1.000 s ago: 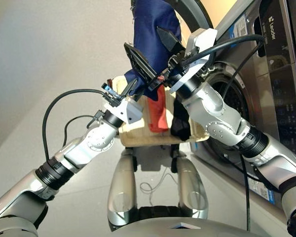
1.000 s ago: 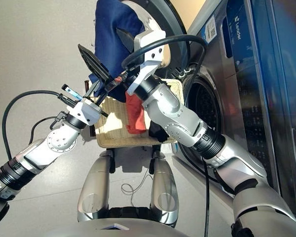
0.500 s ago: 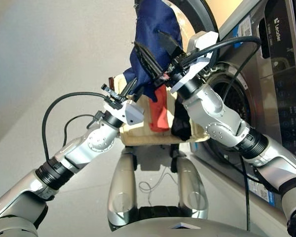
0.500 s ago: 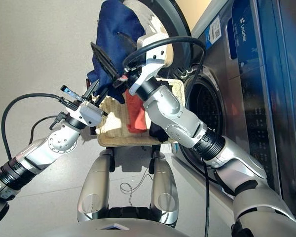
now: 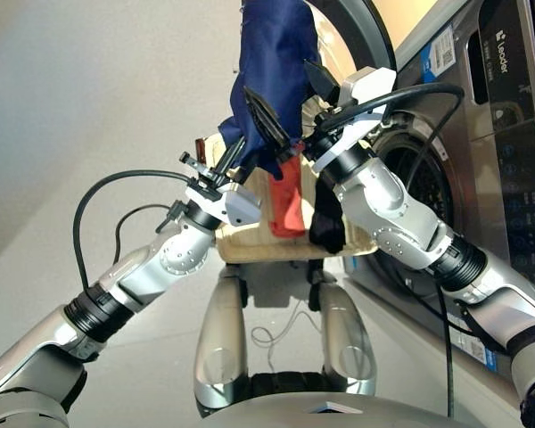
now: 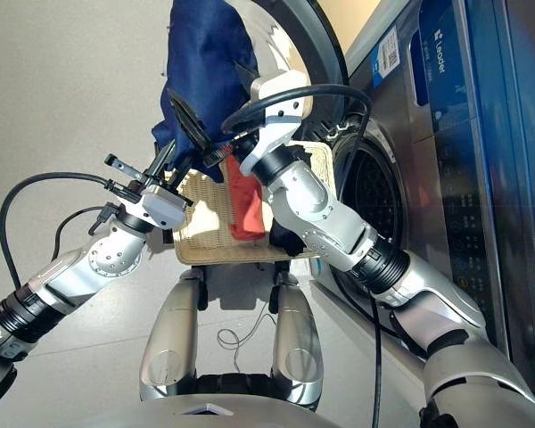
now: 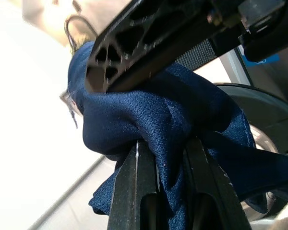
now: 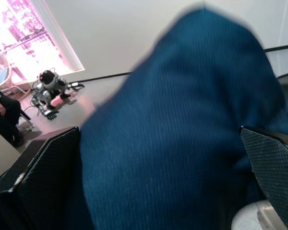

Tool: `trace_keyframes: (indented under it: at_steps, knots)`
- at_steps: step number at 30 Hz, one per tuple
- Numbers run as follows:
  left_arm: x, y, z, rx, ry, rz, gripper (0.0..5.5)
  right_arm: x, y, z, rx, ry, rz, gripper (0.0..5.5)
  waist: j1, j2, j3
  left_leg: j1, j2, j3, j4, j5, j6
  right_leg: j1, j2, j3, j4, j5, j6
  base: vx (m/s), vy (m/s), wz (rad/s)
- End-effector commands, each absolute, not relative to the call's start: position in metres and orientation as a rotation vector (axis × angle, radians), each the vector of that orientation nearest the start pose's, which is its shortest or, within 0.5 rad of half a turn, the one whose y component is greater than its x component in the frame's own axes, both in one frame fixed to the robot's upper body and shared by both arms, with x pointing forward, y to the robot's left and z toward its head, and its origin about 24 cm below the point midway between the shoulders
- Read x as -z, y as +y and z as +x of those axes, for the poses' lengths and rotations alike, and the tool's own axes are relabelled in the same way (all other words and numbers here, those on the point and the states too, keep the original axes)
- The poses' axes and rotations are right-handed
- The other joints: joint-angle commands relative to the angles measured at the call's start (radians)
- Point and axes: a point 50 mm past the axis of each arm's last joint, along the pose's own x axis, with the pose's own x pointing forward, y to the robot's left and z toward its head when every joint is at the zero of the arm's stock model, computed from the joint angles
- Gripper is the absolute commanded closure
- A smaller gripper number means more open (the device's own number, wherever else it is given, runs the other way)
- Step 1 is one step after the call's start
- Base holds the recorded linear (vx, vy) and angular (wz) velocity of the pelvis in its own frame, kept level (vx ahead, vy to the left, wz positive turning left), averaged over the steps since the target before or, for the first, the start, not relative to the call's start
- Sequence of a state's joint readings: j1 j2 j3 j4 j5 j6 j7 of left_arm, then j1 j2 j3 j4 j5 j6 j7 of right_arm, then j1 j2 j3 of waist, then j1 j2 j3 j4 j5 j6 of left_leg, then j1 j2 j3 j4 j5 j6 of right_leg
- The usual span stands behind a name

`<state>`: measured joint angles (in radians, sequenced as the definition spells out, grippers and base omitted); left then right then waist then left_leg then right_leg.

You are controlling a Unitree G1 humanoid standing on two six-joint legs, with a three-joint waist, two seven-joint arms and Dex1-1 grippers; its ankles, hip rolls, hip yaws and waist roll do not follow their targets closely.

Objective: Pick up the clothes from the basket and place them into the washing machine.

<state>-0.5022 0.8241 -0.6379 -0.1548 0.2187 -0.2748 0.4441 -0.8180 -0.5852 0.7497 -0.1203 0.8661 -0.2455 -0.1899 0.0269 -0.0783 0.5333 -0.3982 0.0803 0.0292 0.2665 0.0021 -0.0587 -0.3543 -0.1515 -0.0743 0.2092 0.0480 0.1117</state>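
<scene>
Reaching up from the lower left, the left gripper (image 7: 170,158) has its two black fingers (image 7: 137,191) pinched shut on a fold of the navy blue cloth (image 5: 272,67), the fabric squeezed between them in the left wrist view; the right gripper (image 5: 285,102) comes in from the right at the same bundle with its fingers (image 8: 33,167) spread wide, one on each side of the cloth, which fills the space between them in the right wrist view, so it brackets the cloth rather than clamps it; the navy cloth hangs lifted above the basket (image 5: 250,245), bunched at its lower end where the left gripper grips it and rising past the top edge of the head views; beneath the arms, the cream wicker basket holds the orange-red cloth (image 5: 285,201) lying lengthwise near its middle and the black cloth (image 5: 325,223) just beside it on the side nearer the washer, its end drooping over the basket's front rim; to the right stands the washing machine (image 6: 428,134), dark grey, its round drum opening (image 6: 370,192) uncovered; farther back, behind the raised navy cloth, the porthole door (image 5: 361,31) stands swung open, its dark ring curving above the right arm.
</scene>
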Motion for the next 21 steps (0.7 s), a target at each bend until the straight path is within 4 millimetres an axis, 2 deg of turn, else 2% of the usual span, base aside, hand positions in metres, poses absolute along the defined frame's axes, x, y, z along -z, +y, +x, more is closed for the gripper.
trace_keyframes:
  at_steps: [1, 12, 17, 18, 19, 20, 21]
  knots:
    - [-0.214, 0.098, 0.239, 0.378, -1.179, 0.747, 5.50, -0.247, -0.051, 0.278, -0.792, -0.616, 0.151, 0.00, 0.000, 0.021, -0.038, 0.015, -0.025, 0.036, 0.029, -0.022, -0.014, -0.045, -0.019, 0.056, 0.087, -0.028, 0.023, 0.000, 0.000, 0.000]
    - [-0.220, 0.087, 0.235, 0.413, -1.209, 0.684, 5.50, -0.243, -0.033, 0.291, -0.791, -0.553, 0.150, 0.00, 0.008, 0.028, -0.040, 0.013, -0.027, 0.036, 0.031, -0.022, -0.011, -0.048, -0.022, 0.058, 0.087, -0.026, 0.021, 0.000, 0.000, 0.000]
    - [-0.220, 0.086, 0.237, 0.413, -1.201, 0.670, 5.50, -0.245, -0.030, 0.290, -0.797, -0.562, 0.164, 0.00, 0.009, 0.027, -0.041, 0.009, -0.028, 0.035, 0.033, -0.022, -0.011, -0.051, -0.022, 0.056, 0.088, -0.026, 0.021, 0.000, 0.000, 0.000]
    - [-0.220, 0.086, 0.237, 0.414, -1.199, 0.668, 5.50, -0.246, -0.029, 0.289, -0.799, -0.568, 0.169, 3.28, 0.008, 0.027, -0.041, 0.010, -0.029, 0.036, 0.033, -0.022, -0.010, -0.051, -0.022, 0.057, 0.088, -0.026, 0.021, 0.000, 0.000, 0.000]
    - [-0.220, 0.086, 0.237, 0.414, -1.199, 0.668, 5.50, -0.246, -0.029, 0.289, -0.799, -0.568, 0.169, 5.20, 0.009, 0.027, -0.041, 0.010, -0.029, 0.036, 0.033, -0.022, -0.010, -0.051, -0.022, 0.057, 0.088, -0.026, 0.021, 0.000, 0.000, 0.000]
    - [-0.219, 0.086, 0.237, 0.414, -1.195, 0.665, 5.50, -0.246, -0.029, 0.289, -0.795, -0.574, 0.173, 5.50, 0.010, 0.027, -0.041, 0.010, -0.030, 0.036, 0.033, -0.023, -0.010, -0.051, -0.023, 0.058, 0.088, -0.025, 0.021, 0.000, 0.000, 0.000]
    - [-0.219, 0.086, 0.237, 0.413, -1.193, 0.668, 5.50, -0.247, -0.029, 0.289, -0.793, -0.577, 0.174, 5.50, 0.010, 0.027, -0.041, 0.010, -0.030, 0.037, 0.033, -0.023, -0.010, -0.050, -0.023, 0.057, 0.087, -0.025, 0.021, 0.000, 0.000, 0.000]
